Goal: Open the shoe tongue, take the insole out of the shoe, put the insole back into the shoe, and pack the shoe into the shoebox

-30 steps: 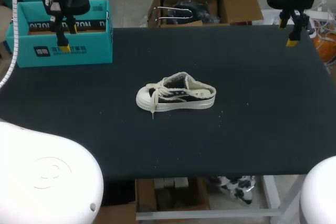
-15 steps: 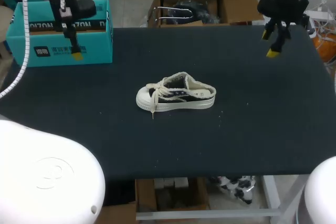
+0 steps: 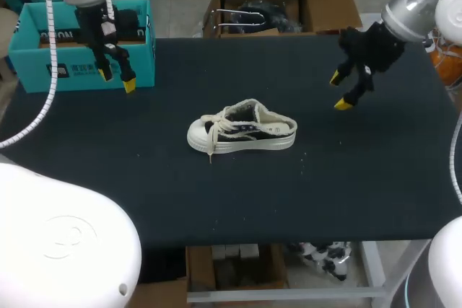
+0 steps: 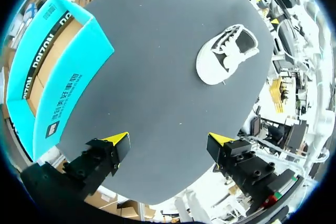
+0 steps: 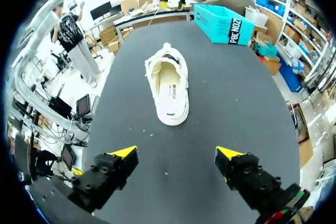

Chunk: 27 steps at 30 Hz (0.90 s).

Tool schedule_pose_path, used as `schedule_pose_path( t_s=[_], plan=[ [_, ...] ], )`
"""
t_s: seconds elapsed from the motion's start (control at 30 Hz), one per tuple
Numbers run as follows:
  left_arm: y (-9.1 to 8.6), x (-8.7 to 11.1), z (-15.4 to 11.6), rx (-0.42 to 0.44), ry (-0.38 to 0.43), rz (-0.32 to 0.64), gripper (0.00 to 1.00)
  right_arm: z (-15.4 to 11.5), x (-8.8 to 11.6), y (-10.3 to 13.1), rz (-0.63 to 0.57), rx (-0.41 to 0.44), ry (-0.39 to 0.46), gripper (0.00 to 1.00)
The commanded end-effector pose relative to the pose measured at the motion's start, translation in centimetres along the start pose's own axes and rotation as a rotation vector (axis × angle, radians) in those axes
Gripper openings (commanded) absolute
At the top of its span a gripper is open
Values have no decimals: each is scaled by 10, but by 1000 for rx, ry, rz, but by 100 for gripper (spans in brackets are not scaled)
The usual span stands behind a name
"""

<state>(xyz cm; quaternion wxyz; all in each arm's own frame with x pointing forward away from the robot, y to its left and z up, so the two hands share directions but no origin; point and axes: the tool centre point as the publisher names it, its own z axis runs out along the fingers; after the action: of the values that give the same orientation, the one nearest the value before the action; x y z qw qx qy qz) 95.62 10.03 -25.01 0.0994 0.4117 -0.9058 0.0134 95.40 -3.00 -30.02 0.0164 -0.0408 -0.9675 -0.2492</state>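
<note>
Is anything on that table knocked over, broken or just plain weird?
Nothing much. The shoe stands upright on its sole in the middle of the table; one loose lace trails onto it. The shoebox sits open at the far left corner. The left hand and right hand are open, clear of the shoe.

Bench [image 3: 361, 192]: dark matte top, flat, rectangular. Pale specks [image 3: 302, 154]: a few, scattered singly across the mid-surface; possibly lint or crumbs, too small to tell.
</note>
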Motion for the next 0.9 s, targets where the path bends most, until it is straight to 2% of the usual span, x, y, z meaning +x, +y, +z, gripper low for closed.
schedule_pose_path(
  t_s=[0.03, 0.27, 0.3, 0.33, 0.4, 0.63, 0.73, 0.9],
  plan=[
    [2, 11, 2, 7, -115, -156, 100, 3, 1, -4, -1, -19, -9, 100],
    [2, 11, 2, 7, -115, -156, 100, 3, 1, -4, -1, -19, -9, 100],
    [-5, 13, 1, 5, -144, -211, 100, 3, 1, -4, -1, -19, -9, 100],
    [-11, 17, 0, -5, -106, -227, 100, 3, 1, -4, -1, -19, -9, 100],
    [-17, 32, 1, -1, -103, -267, 100, 3, 1, -4, -1, -19, -9, 100],
    [-40, 67, 8, -7, 27, -458, 100, 43, -7, -8, -7, -166, -12, 100],
    [-45, 78, 11, -9, 56, -484, 100, 59, -5, -4, -2, -191, -7, 100],
    [-53, 97, 17, -12, 44, -540, 100, 81, -4, 3, -5, -247, -28, 100]
  ],
)
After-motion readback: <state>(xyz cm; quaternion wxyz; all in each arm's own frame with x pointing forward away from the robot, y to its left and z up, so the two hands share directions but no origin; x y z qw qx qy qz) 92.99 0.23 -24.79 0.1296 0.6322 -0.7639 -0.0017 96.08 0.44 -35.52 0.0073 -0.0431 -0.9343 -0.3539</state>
